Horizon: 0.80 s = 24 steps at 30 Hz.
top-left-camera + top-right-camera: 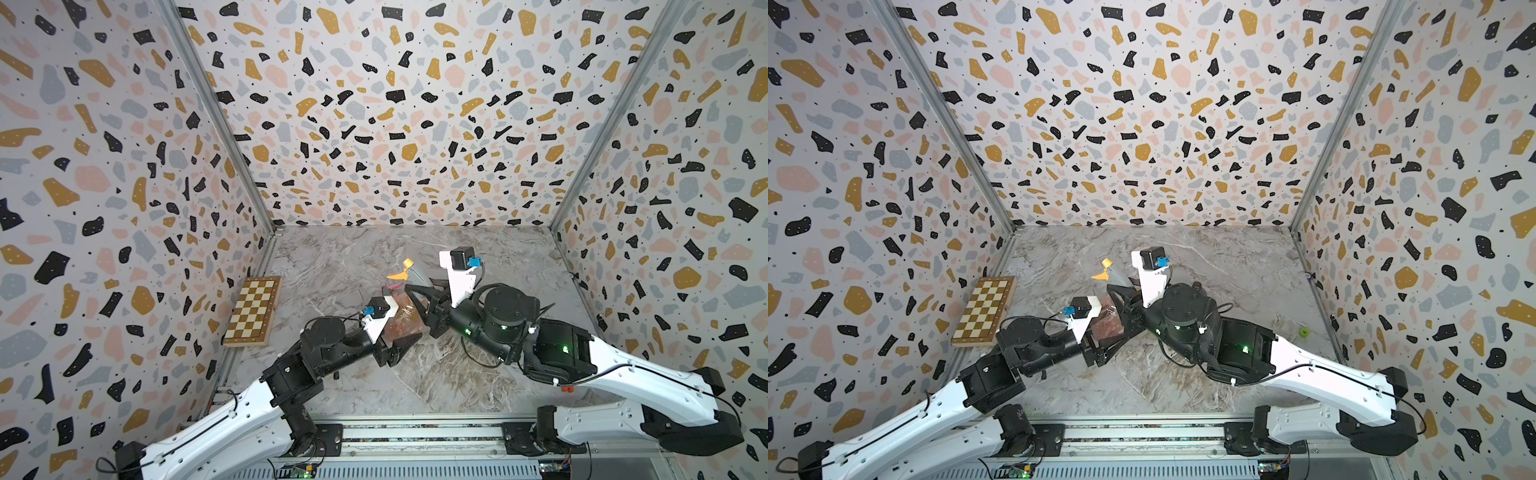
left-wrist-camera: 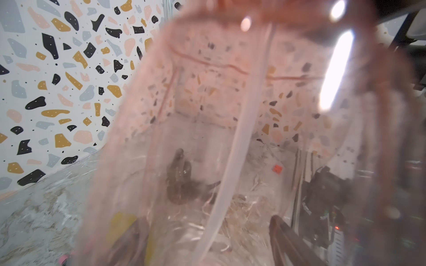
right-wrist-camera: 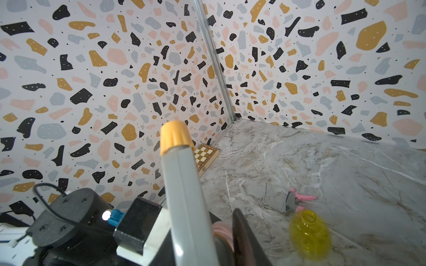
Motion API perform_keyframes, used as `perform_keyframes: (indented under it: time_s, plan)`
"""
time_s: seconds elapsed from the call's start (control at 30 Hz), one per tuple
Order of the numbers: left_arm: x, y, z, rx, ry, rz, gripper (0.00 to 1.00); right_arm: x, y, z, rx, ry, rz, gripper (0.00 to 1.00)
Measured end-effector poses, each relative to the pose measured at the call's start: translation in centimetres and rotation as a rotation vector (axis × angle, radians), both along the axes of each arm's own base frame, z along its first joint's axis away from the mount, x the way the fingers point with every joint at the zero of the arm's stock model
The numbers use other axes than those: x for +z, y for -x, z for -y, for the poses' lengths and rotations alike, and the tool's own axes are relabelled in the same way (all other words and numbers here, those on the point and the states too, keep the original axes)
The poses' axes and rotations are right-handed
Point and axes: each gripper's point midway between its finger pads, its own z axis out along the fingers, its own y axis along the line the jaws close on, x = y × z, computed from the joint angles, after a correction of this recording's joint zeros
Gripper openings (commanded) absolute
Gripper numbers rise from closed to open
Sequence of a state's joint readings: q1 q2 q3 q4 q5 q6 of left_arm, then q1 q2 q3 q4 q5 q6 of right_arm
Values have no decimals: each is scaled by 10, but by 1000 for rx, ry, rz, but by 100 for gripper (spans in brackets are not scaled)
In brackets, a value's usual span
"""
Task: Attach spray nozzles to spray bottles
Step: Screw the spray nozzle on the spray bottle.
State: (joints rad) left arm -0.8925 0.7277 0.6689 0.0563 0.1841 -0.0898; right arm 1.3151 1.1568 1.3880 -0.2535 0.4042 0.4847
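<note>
Two claws clamped at mid-table.
Left claw (image 1: 409, 328) grips the pink bottle (image 2: 207, 103); right claw (image 1: 420, 296) grips the grey nozzle (image 3: 184, 184), tube (image 2: 242, 115) inside the bottle.

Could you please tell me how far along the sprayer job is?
Done: no finished bottle shows. In hand: left hand grips the pink bottle; right hand holds the orange-trigger sprayer, its tube already inside. Remaining: tighten it, then the open yellow bottle and pink-trigger sprayer lying beside it.
</note>
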Motion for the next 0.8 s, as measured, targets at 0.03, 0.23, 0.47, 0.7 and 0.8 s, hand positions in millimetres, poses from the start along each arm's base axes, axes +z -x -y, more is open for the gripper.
perform_keyframes:
  time_s: [0.03,0.23,0.47,0.7,0.8]
  plan:
    - [1,1,1,-8,4,2,0,2,1,0,6,4,5,33]
    - [12,3,2,-23,38,18,0,5,9,0,45,39,33,39]
    - [28,2,0,-14,86,35,0,7,16,3,74,78,60,50]
    - [38,2,-3,-7,119,56,0,6,25,5,125,98,75,67]
    - [42,3,-3,-8,132,64,0,13,31,11,153,86,91,68]
